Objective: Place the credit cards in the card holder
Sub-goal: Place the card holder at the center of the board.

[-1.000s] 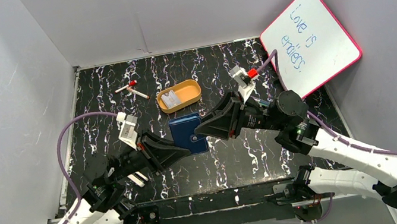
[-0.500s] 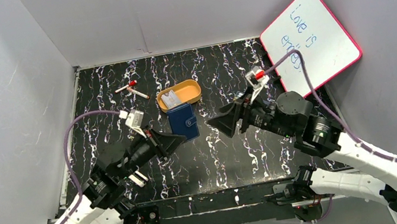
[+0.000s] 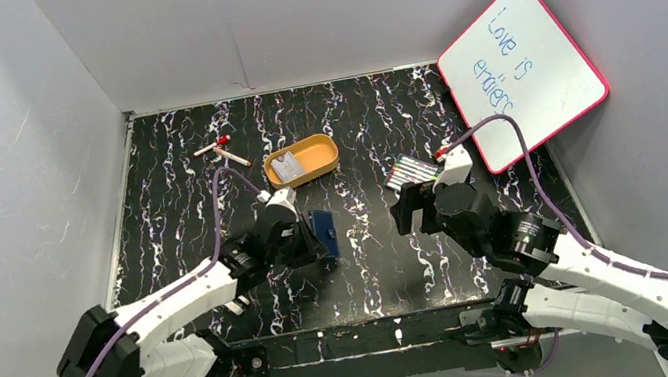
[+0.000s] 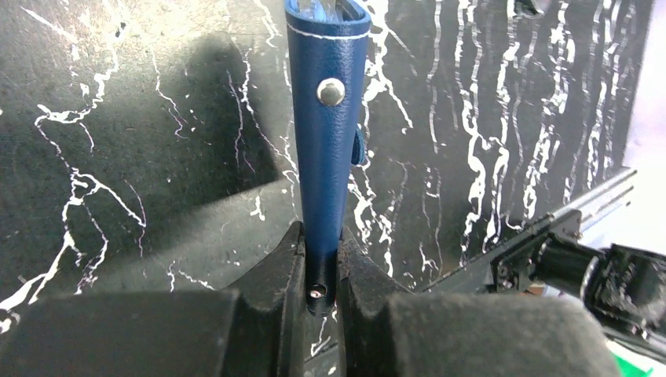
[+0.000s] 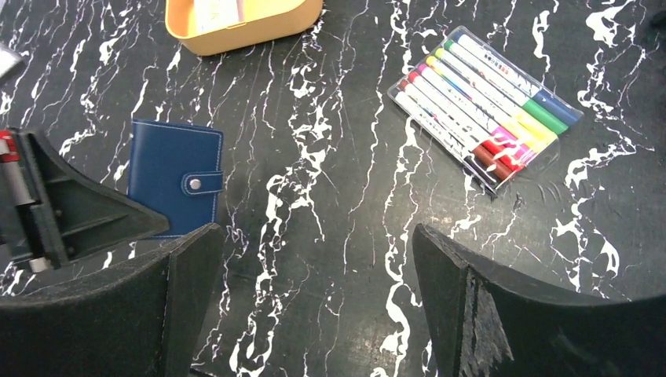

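Note:
The card holder [image 3: 323, 234] is a closed navy wallet with a snap tab. It is pinched edge-on in my left gripper [image 4: 320, 245], which is shut on its lower end, and it stands up from the jaws [image 4: 327, 118]. The right wrist view shows its snapped face [image 5: 174, 177] with a left finger [image 5: 71, 214] beside it. My right gripper [image 5: 314, 232] stands wide open over bare table, to the right of the wallet, holding nothing [image 3: 408, 209]. The credit cards [image 3: 286, 168] lie pale in the orange tray [image 3: 320, 154].
A clear pack of coloured markers [image 5: 487, 106] lies right of the orange tray [image 5: 259, 27], close behind the right gripper [image 3: 412, 173]. A pink-framed whiteboard [image 3: 521, 68] leans at the back right. Two loose pens [image 3: 223, 150] lie back left.
The right gripper opened wide and drew back to the right, away from the card holder. The left arm came down lower and turned the held card holder on edge.

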